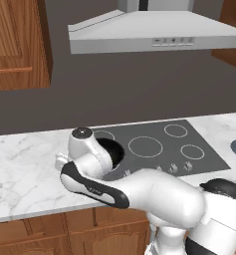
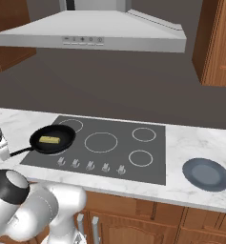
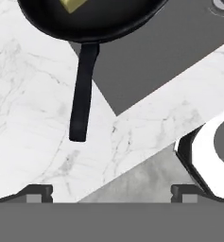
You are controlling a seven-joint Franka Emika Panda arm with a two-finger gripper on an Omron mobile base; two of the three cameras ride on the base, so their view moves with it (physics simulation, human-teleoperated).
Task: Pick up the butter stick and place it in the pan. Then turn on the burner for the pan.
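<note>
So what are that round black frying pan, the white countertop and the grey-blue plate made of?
The round black frying pan looks like dark coated metal with a matte finish, though it is rendered, so this is a guess. The white countertop shows grey veining, like polished marble. The grey-blue plate seems glazed ceramic, smooth with a raised rim.

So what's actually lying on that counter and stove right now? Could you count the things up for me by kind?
Frying pans: 1, the black pan on the front left burner.
Butter sticks: 1, the butter stick lying inside the pan.
Plates: 1, the grey-blue plate on the counter right of the stove.
Total: 3 things.
</note>
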